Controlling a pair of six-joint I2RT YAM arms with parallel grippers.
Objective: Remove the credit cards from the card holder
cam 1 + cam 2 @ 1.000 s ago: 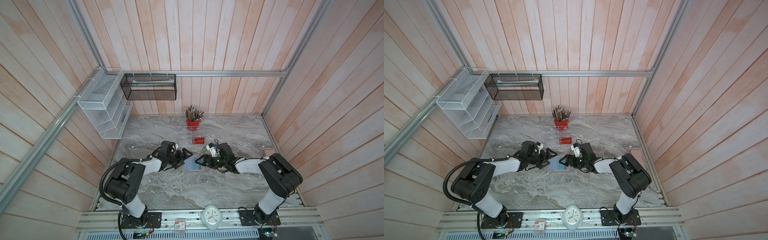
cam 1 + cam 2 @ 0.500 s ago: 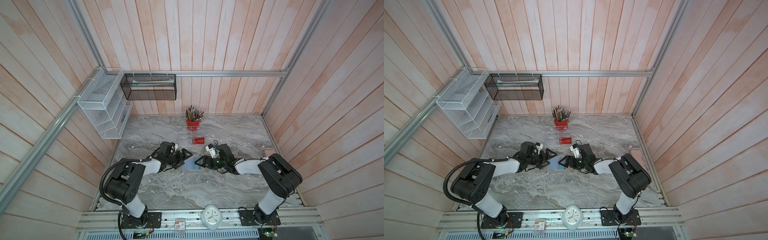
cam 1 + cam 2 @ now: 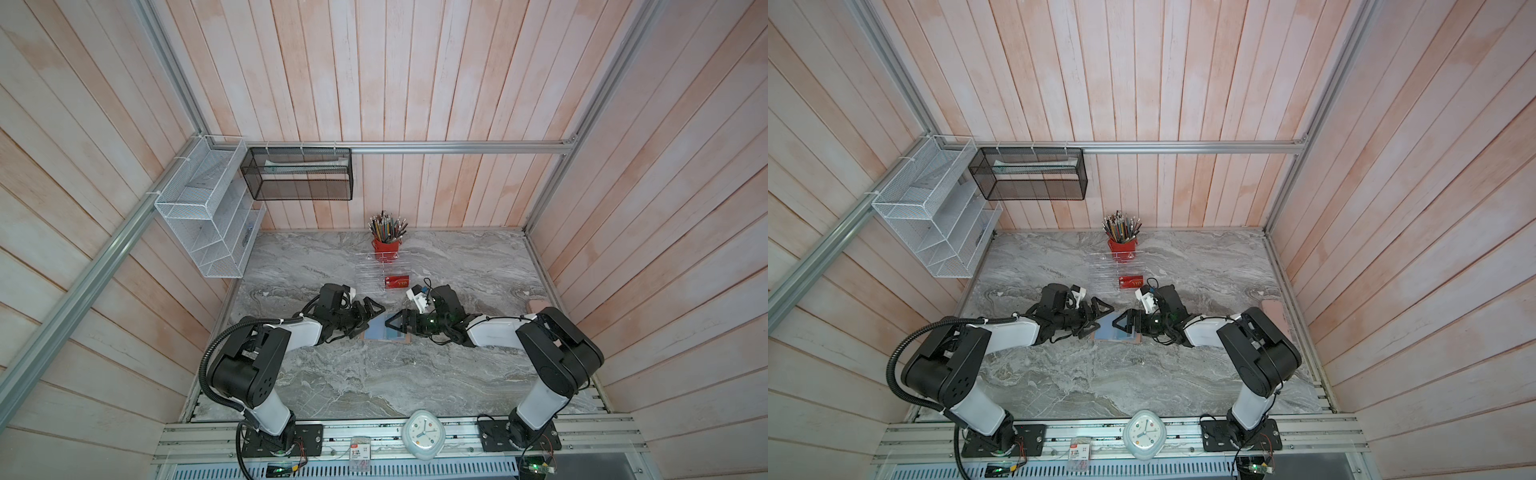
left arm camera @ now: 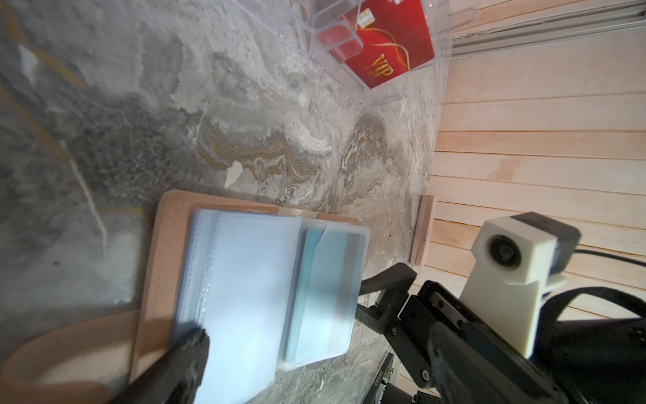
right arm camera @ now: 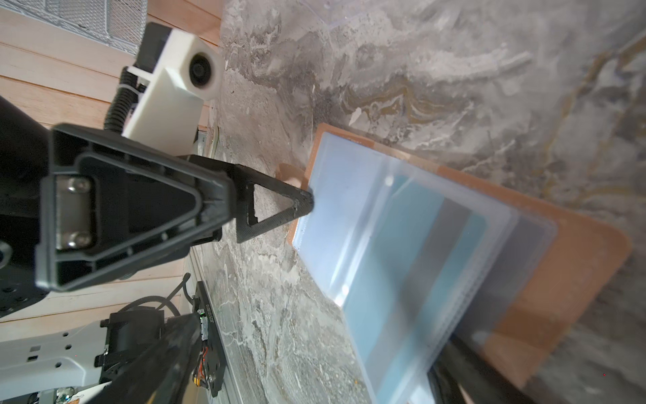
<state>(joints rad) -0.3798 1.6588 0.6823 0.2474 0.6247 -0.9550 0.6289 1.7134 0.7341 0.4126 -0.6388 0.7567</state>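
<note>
The card holder (image 3: pixel 408 338) lies open on the table in both top views, tan cover (image 4: pixel 164 252) down and pale blue sleeves (image 4: pixel 251 280) up. A teal credit card (image 5: pixel 402 262) sits inside a sleeve, also seen in the left wrist view (image 4: pixel 321 280). A red credit card (image 3: pixel 397 281) (image 3: pixel 1132 282) (image 4: pixel 388 45) stands in the clear rack. My left gripper (image 3: pixel 372 318) (image 3: pixel 1098 318) is open at the holder's left edge, one fingertip (image 5: pixel 300 206) (image 4: pixel 181 363) on a sleeve. My right gripper (image 3: pixel 390 326) (image 3: pixel 1121 324) (image 5: pixel 314 370) is open over the right page, holding nothing.
The clear acrylic rack (image 3: pixel 374 272) (image 4: pixel 325 35) stands just behind the holder, with a red pencil cup (image 3: pixel 386 245) behind it. A pink slab (image 3: pixel 536 305) (image 4: pixel 424 227) lies at the table's right edge. Wire baskets (image 3: pixel 208 224) hang on the left wall. A clock (image 3: pixel 423 434) sits on the front rail.
</note>
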